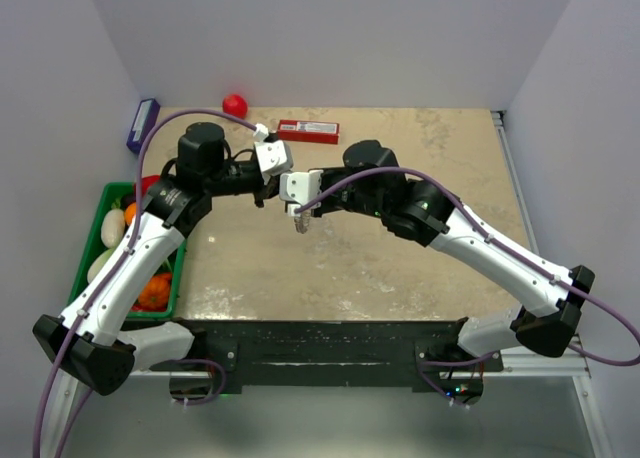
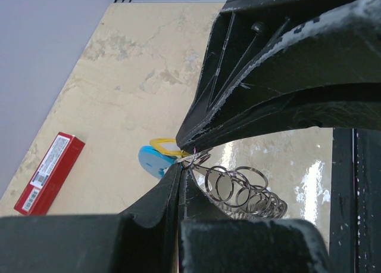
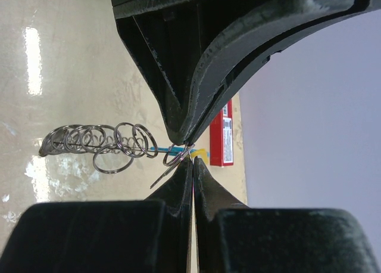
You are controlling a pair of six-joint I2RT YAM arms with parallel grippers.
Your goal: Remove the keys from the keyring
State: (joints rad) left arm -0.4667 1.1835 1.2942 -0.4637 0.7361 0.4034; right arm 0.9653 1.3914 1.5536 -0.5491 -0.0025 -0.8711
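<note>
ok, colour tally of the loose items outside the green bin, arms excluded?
Red: 2, round red ball and flat red rectangular box
Dark blue: 1, small dark blue box by the left wall
Silvery-grey: 1, silvery-grey chain-link metal keyring with a light-blue segment and a small yellow tab
Total: 4

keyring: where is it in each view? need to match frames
Top external: keyring just left of centre, a small grey dangle.
Left wrist: keyring lower centre, rings trailing right.
Right wrist: keyring centre-left, rings trailing left.
Shared landmark: red box, top centre; lower left in left wrist; right of centre in right wrist.
</note>
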